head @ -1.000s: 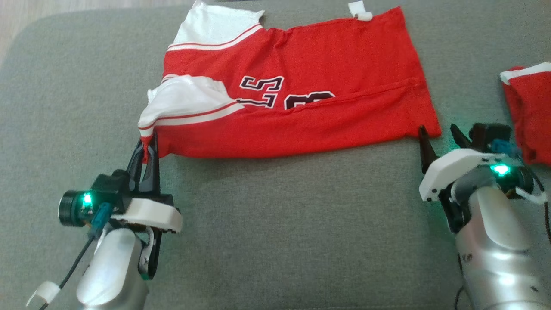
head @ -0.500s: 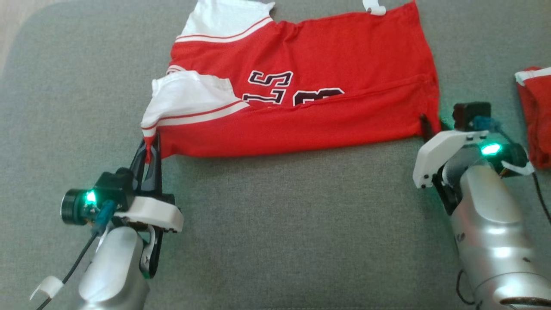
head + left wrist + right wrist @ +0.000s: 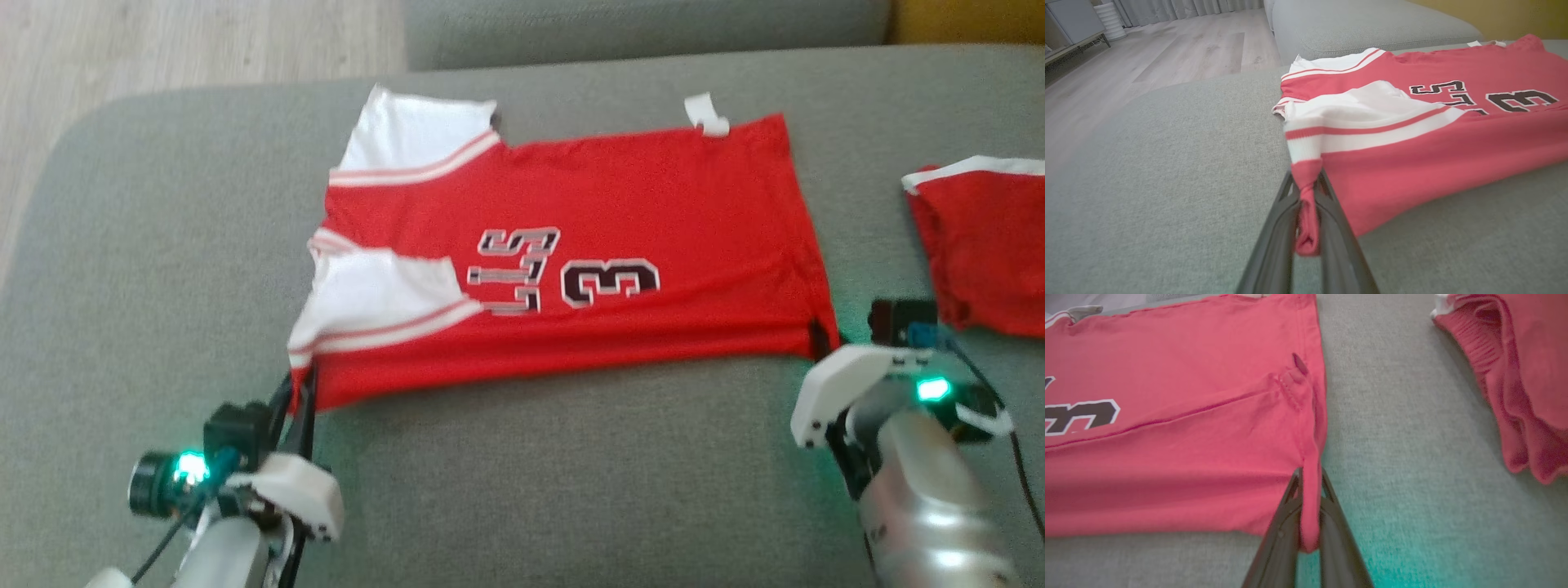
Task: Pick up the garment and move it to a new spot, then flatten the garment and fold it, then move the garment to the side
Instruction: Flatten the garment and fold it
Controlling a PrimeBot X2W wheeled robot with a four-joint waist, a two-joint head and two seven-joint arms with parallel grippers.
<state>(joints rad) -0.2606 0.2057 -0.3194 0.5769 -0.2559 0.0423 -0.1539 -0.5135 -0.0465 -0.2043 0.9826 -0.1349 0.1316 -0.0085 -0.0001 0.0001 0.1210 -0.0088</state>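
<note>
I am watching the left end effector (image 3: pixel 300 382) pinching its fingers shut on the sleeve-side corner of the red fabric jersey with white sleeves (image 3: pixel 620 196), while the right end effector (image 3: pixel 816 336) is clamping the hem corner. The jersey is lying spread just ahead of both on the grey fabric sofa cushion (image 3: pixel 531 490); a second red garment (image 3: pixel 980 245) is sitting off the right end effector's outer side.

The jersey (image 3: pixel 1433 163) pinched in my left claw (image 3: pixel 1306 179) is soft, matt knit cloth. My fingers (image 3: pixel 1278 241) look like dark matt plastic. Under my claws the cushion (image 3: pixel 531 490) is coarse grey weave. My right forearm (image 3: pixel 922 506) gleams glossy silver.
</note>
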